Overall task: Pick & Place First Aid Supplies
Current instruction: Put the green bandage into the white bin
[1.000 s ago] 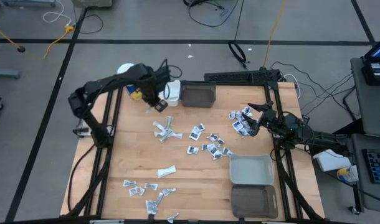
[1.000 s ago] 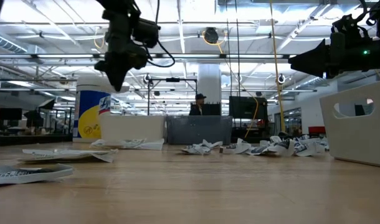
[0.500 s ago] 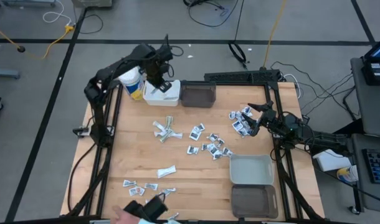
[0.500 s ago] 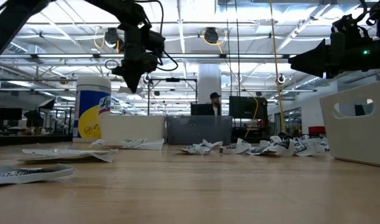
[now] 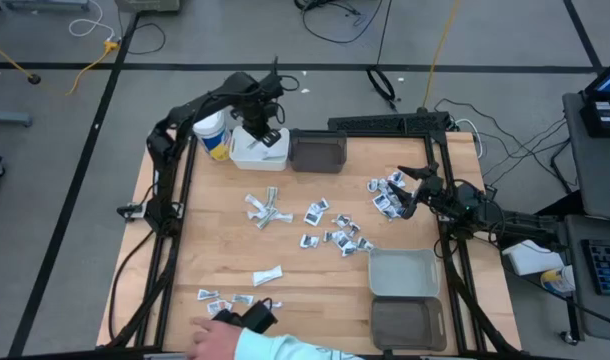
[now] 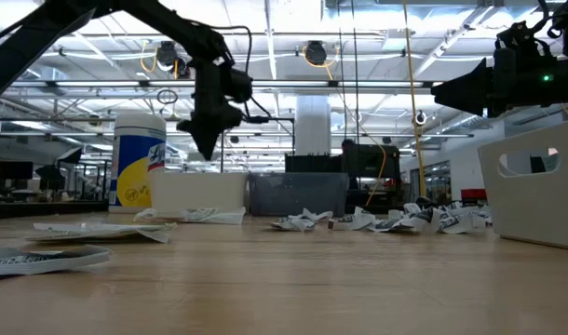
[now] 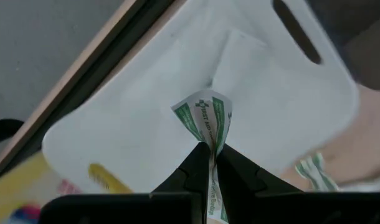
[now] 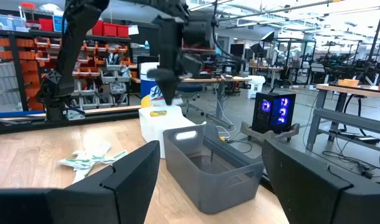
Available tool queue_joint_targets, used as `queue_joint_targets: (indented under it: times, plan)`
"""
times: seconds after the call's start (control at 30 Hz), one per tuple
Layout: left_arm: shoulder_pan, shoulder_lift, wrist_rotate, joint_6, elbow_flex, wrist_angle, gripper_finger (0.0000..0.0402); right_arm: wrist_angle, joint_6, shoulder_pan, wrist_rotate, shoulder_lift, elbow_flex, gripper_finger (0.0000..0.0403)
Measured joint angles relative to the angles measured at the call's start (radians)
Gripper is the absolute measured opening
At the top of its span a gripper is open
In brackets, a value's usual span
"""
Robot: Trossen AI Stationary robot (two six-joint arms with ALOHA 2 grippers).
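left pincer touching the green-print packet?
Touching. The left wrist view shows the left pincer pinched shut on the packet, held above the white bin.

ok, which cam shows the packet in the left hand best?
Left wrist view: the packet, white with green print, sits pinched in the left hand above the white bin. The high and low views show only the hand; the right wrist view only the arm.

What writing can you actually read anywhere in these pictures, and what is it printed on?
"FIRST AID", green, beside a green cross: on the packet pinched in the left tool above the white bin.
Blue print on the yellow-banded cup: too blurred to read.
Print on the packets on the table: too small to read.
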Motion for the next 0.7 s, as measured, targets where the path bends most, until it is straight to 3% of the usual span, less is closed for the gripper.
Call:
queue_joint_targets:
  times: [0.43, 0.7]
  plan:
    - [-0.010, 0.042, -0.027, 0.016, -0.184, 0.221, 0.0030, 0.000, 0.000, 0.000, 0.000, 0.000, 0.000, 0.0279]
    - [-0.015, 0.041, -0.027, 0.016, -0.193, 0.242, 0.0031, 0.000, 0.000, 0.000, 0.000, 0.000, 0.000, 0.0279]
